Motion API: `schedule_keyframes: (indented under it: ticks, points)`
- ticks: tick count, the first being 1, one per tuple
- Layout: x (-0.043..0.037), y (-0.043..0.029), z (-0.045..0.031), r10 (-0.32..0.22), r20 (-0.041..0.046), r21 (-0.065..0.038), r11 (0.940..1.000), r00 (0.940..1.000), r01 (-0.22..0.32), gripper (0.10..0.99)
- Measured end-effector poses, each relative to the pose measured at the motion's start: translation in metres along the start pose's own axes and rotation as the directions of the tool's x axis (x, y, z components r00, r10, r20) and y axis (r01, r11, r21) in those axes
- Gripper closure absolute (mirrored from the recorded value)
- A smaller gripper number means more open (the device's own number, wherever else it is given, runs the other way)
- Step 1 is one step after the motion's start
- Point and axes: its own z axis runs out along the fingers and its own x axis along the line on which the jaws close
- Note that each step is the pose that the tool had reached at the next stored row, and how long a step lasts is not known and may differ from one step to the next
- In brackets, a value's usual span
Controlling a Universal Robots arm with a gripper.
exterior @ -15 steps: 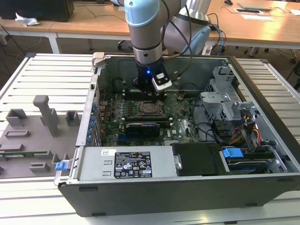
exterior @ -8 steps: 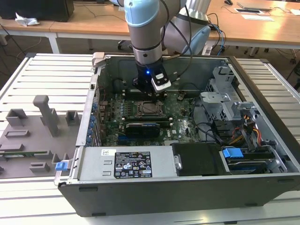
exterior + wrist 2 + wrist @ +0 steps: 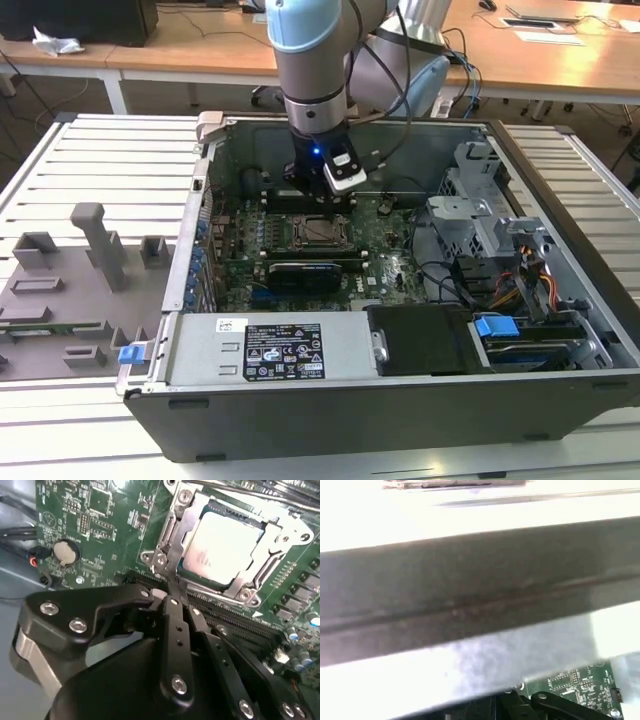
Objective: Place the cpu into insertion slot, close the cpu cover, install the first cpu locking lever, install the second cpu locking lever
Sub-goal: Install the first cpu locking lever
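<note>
The gripper (image 3: pixel 172 592) has its fingers pressed together, tip by the corner of the cpu cover (image 3: pixel 172 522), which lies shut over the cpu (image 3: pixel 222 545) just ahead.

Legible text: none.

- White sticker (image 3: pixel 229 325) on the grey metal housing (image 3: pixel 200 355) at the front of the computer case, exterior view: dark marks, too small to make out.
- Black label (image 3: pixel 284 351) just beside it on the same housing: rows of pale print and round symbols, not readable.
- cpu (image 3: pixel 222 545) top face, second wrist view: faint grey lines of lettering, blurred.
- Green motherboard (image 3: pixel 100 525): white printed markings, unreadable.
</note>
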Motion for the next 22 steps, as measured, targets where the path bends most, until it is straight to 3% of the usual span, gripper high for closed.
schedule_keyframes:
  ticks: [3, 5, 10, 16, 19, 20, 22]
  points:
    - [-0.0012, 0.0009, -0.0068, 0.0, 0.0004, 0.002, 1.0, 1.0, 0.0, 0.98]
    - [-0.0021, 0.0015, -0.0117, -0.003, 0.0024, 0.014, 0.9999, 1.0, 0.003, 0.98]
    - [-0.0019, -0.0022, -0.0142, -0.006, 0.0054, 0.032, 0.9995, 1.0, 0.006, 0.98]
    - [-0.0022, -0.0103, -0.0151, -0.007, 0.0038, 0.036, 0.9993, 1.0, 0.007, 0.98]
    - [-0.0022, -0.0103, -0.0152, -0.007, 0.0015, 0.038, 0.9992, 1.0, 0.007, 0.98]
    - [-0.0024, -0.0103, -0.0149, -0.006, -0.008, 0.04, 0.9992, 1.0, 0.006, 0.98]
    - [-0.0037, -0.0101, -0.0145, -0.002, -0.0442, 0.048, 0.9989, 0.999, 0.005, 0.98]
